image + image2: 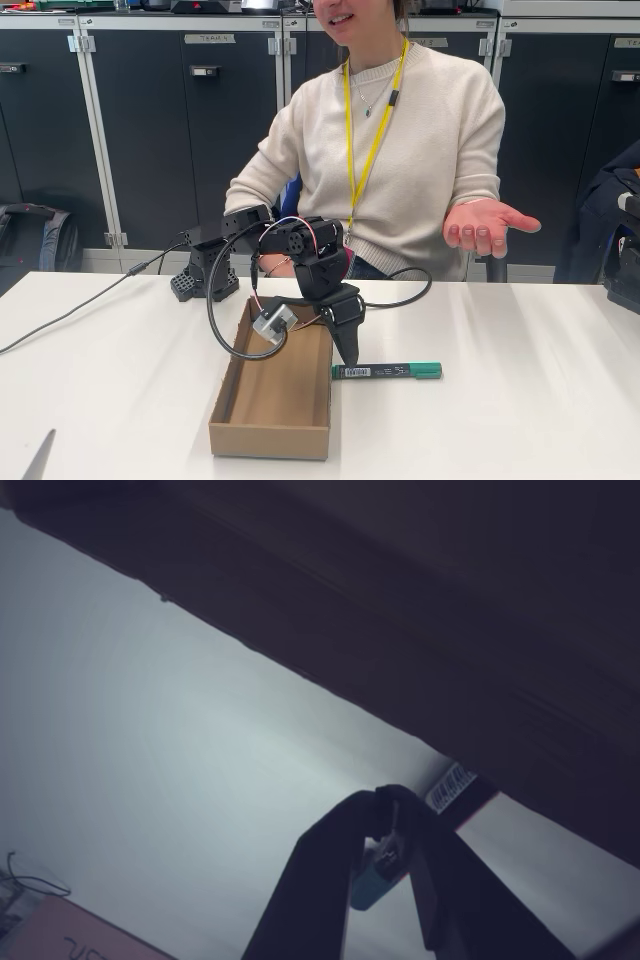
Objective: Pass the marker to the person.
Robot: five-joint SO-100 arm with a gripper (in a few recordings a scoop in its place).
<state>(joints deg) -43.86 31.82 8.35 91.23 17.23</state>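
Observation:
The marker (388, 371) lies flat on the white table, green cap to the right and white label near its left end. My gripper (351, 358) points down at a slant onto that left end. In the wrist view the fingers (330, 880) converge over the marker (452, 785), with its teal end showing between them, and my gripper (388, 815) is shut just above it. The person (420, 150) sits behind the table and holds an open hand (485, 225) palm up, above and to the right of the marker.
An open cardboard box (228, 400) stands just left of the gripper, under the arm. The arm's base (205, 280) and black cables sit behind it. A dark bag (625, 260) is at the right edge.

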